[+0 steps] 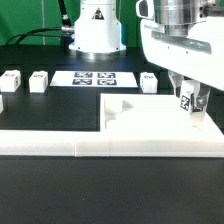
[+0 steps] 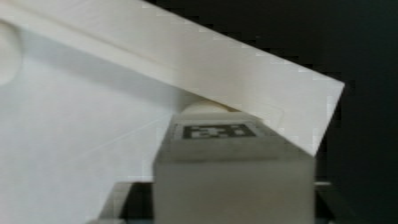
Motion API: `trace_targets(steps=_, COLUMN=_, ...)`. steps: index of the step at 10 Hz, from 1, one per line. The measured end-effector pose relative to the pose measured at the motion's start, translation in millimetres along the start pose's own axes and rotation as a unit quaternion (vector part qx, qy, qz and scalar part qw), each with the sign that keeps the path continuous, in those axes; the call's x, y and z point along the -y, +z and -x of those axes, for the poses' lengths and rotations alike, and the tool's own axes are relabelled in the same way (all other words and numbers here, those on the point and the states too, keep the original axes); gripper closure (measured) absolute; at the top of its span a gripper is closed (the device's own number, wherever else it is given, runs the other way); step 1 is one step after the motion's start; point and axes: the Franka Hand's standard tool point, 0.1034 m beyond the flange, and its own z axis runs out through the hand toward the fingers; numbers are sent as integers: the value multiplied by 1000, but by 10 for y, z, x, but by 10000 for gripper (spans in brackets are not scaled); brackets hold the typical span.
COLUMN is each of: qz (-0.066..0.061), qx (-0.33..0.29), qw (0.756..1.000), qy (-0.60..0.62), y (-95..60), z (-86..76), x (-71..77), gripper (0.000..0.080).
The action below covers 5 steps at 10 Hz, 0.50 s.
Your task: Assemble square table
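Observation:
The white square slab (image 1: 150,115) lies flat on the table at the exterior view's right. My gripper (image 1: 189,98) is shut on a white leg post (image 1: 187,102) with a black-and-white tag. It holds the post upright over the slab's corner near the exterior view's right. In the wrist view the tagged post (image 2: 217,131) stands between my gripper's (image 2: 222,205) dark fingers (image 2: 146,195), its far end at the slab's (image 2: 89,110) corner. Whether it is seated there is hidden. Two loose leg posts (image 1: 38,80) (image 1: 12,80) lie at the back left, and another (image 1: 150,82) behind the slab.
The long low white border rail (image 1: 60,143) runs along the front of the slab. The marker board (image 1: 95,78) lies at the back in front of the robot base (image 1: 95,30). A small white piece (image 1: 2,101) shows at the left edge.

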Motion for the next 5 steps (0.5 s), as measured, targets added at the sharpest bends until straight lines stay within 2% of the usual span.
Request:
trace_targets(steps=2, qz=-3, qx=4, qw=998, qy=63, y=-4, z=-24, x=0, gripper=509)
trace_targets(steps=5, qz=-3, qx=5, qw=999, qy=52, y=-2, z=-18, x=0, gripper=508)
